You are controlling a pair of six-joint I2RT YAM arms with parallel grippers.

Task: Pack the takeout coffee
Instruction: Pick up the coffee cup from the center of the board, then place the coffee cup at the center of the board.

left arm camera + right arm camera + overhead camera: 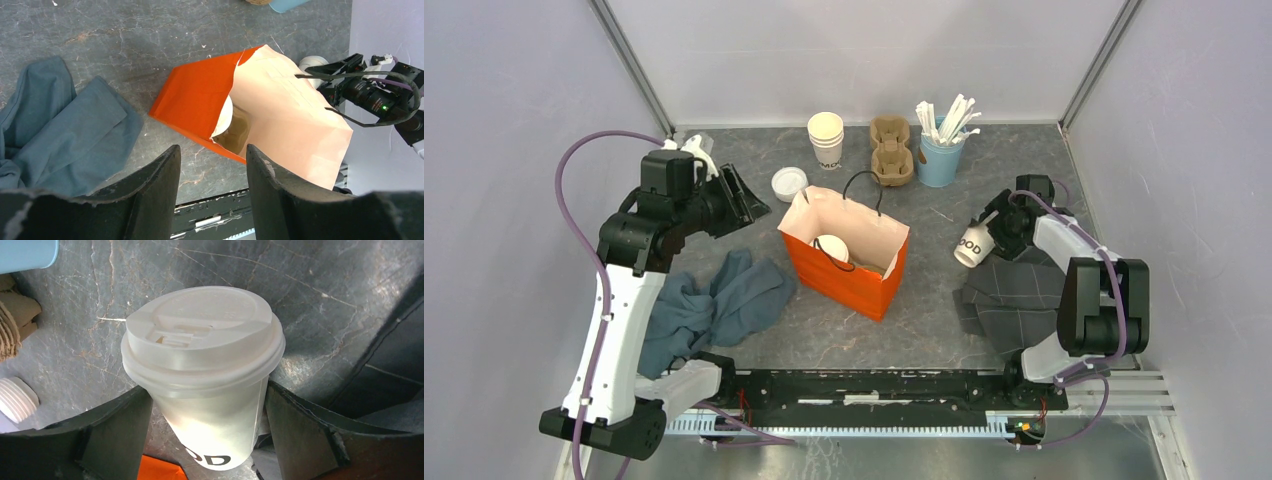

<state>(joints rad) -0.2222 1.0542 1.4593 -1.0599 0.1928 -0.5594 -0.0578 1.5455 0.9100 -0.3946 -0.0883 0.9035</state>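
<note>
— What can't you make out from here?
— Mostly the inside of the orange paper bag. Only the white lid of one capped cup shows over the rim. The bag wall hides its body, and a brownish patch beside it is too shadowed to name.
— And the other capped cup?
— Off to the right, well apart from the bag and tilted. The right gripper is clamped on its sides just under the lid. The lettering is half cut off; I read only "OOD". I cannot tell whether its base touches the desk.
— The left gripper?
— Released, with nothing between its fingers, hanging to the left of the bag.
— Anything in the way?
— One of the bag's black handles droops across the mouth, over that lid. A crumpled blue-grey cloth lies just beside the bag's left side; I cannot tell if it touches. A dark checked cloth lies under the right arm.
— And behind?
— A stack of lidless cups, a few loose lids, a cardboard cup carrier and a blue tumbler of white wrapped sticks.
</note>
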